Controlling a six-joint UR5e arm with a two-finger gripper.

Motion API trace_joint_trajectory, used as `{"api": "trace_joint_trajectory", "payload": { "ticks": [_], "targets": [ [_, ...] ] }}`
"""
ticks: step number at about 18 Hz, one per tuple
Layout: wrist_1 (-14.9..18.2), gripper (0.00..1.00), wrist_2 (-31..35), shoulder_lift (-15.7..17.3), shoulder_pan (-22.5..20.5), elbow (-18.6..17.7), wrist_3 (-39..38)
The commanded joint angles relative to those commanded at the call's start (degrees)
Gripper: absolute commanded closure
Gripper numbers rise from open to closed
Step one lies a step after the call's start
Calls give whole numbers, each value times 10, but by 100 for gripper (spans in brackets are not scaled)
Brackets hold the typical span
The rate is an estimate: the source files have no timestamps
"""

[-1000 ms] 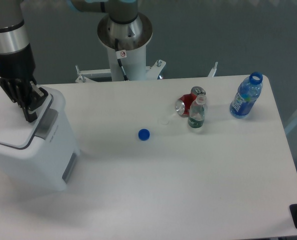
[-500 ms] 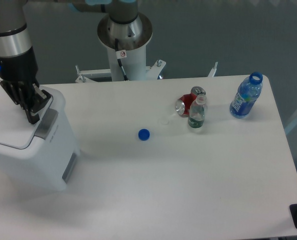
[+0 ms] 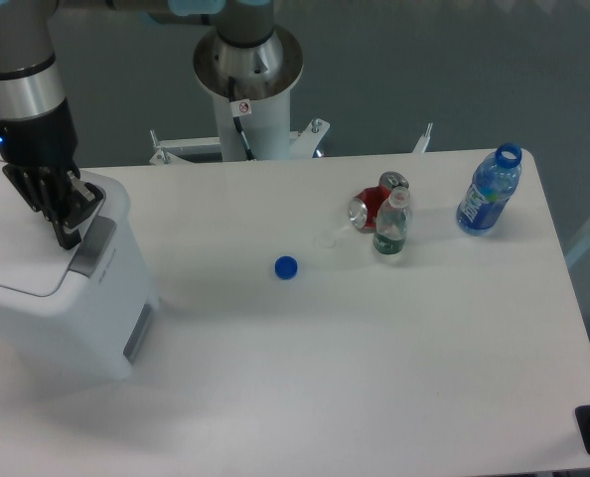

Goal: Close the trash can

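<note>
The trash can (image 3: pixel 76 298) is a large white boxy bin at the left edge of the table. Its flat white lid (image 3: pixel 17 248) lies down on top, with a grey latch (image 3: pixel 93 248) at its right rim and a grey panel (image 3: pixel 138 331) on the side. My gripper (image 3: pixel 65 235) hangs at a slight tilt over the lid's right edge, next to the latch. Its dark fingers are close together and hold nothing. The fingertips look to touch or hover just above the lid.
On the white table (image 3: pixel 374 378) lie a blue bottle cap (image 3: pixel 286 266), a small clear cap (image 3: pixel 324 239), a red can on its side (image 3: pixel 371 206), a small clear bottle (image 3: pixel 391 225) and an open blue bottle (image 3: pixel 490 190). The robot base (image 3: pixel 247 79) stands behind.
My gripper has barely moved at the lid's right edge. The trash can and the other objects have not moved.
</note>
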State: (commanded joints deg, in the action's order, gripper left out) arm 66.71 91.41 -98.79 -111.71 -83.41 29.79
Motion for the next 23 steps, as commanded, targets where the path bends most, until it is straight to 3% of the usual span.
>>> {"api": "trace_joint_trajectory", "payload": {
  "ticks": [9, 11, 12, 13, 17, 19, 20, 23],
  "targets": [
    [-11, 100, -12, 3, -11, 4, 3],
    [-11, 74, -32, 7, -34, 11, 6],
    [-11, 55, -46, 9, -46, 15, 9],
    [-11, 47, -57, 11, -58, 18, 10],
    [-12, 33, -62, 18, -105, 18, 16],
    [-13, 5, -62, 15, -139, 16, 35],
    [-13, 0, -62, 11, -155, 14, 50],
    [-13, 0, -63, -1, -202, 12, 80]
  ]
}}
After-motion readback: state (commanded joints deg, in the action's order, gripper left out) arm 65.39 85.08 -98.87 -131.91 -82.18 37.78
